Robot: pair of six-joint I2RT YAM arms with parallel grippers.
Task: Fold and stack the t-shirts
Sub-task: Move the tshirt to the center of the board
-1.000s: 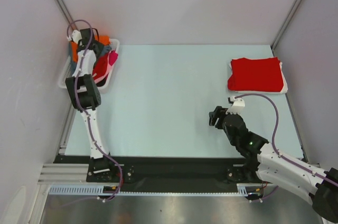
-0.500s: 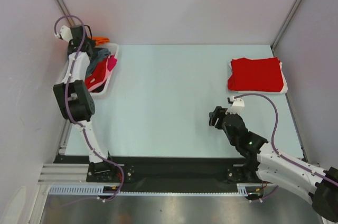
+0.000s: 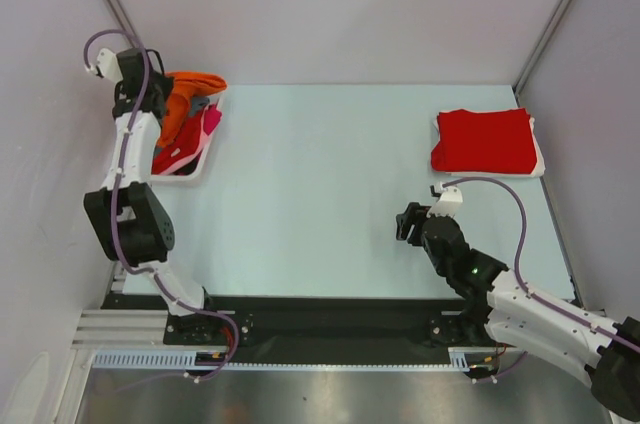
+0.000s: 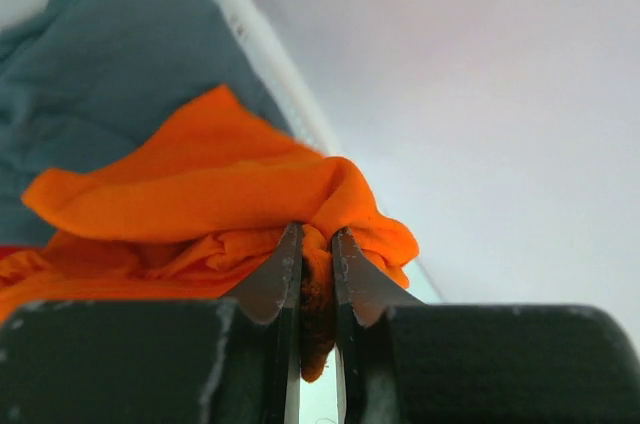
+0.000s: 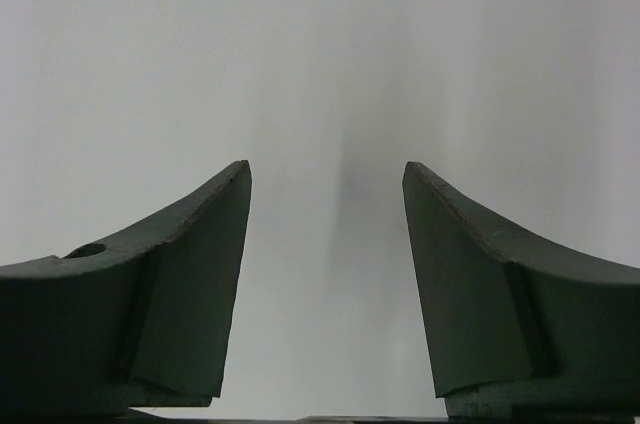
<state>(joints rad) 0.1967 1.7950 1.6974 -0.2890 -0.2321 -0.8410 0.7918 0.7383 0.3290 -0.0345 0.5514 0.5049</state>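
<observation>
Two arms are mine, and only the left one has anything in its grip. My left gripper (image 4: pixel 316 244) is pinched nearly shut on a bunched fold of the orange t-shirt (image 3: pixel 188 92). The cloth is squeezed into the narrow slit between the two fingers and spills out to one side of them. Seen from above, this arm reaches to the far left corner of the table (image 3: pixel 320 184), and the orange cloth hangs over the far end of the white basket (image 3: pixel 203 166). A grey t-shirt (image 4: pixel 110 74) lies beneath the orange one. A pink t-shirt (image 3: pixel 211 122) and a second red t-shirt (image 3: pixel 168 158) sit crumpled in the same basket. My right gripper (image 5: pixel 325 274) has its jaws wide apart with nothing between them, only the pale surface beyond. It sits low over the near right part of the table, well apart from the basket. A folded red t-shirt (image 3: pixel 483 139) lies flat at the far right of the table, with a thin white edge showing along its right and near sides. I cannot tell what that edge belongs to.
</observation>
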